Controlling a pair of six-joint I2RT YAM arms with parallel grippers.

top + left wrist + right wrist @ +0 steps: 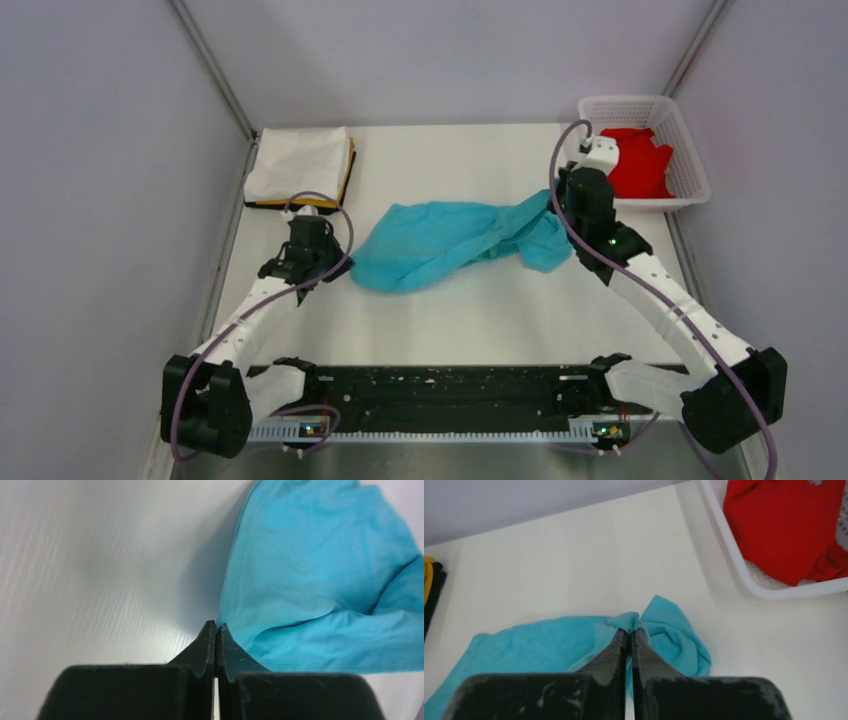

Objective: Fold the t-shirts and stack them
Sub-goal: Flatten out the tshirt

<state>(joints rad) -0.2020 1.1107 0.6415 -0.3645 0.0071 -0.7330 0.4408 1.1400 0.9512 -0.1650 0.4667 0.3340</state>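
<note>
Plainly, the weak spot is sitting right at the tips: the left gripper (216,627) is pressing its two black fingers (200,647) fully together on what looks like only the outermost hem corner of the soft, crumpled turquoise-blue cloth t-shirt (310,570). Any pull away from the other arm is therefore risking that sliver sliding out and the cloth dropping in a heap. The right gripper (629,630) is likewise clamping its fingers tight, with no gap showing, and is pinching a small bunched peak of the same shirt just ahead of its tips. Because that bite seems to be gathering several layers, a lift is likely to be carrying a twisted wad rather than one clean edge, leaving the spread skewed. Between the two sets of fingertips the shirt is lying rumpled on the flat white table (450,320), running loosely from one pinch to the other. Beyond and to the right of the right fingertips a bright red cloth t-shirt (784,525) is lying in the white plastic lattice basket (734,575), near enough that a wide swing of that arm is risking a knock on its rim. Off to the far side of the left fingertips, near them, a folded white cloth t-shirt (298,160) is resting on an orange-yellow cloth t-shirt (351,160).
</note>
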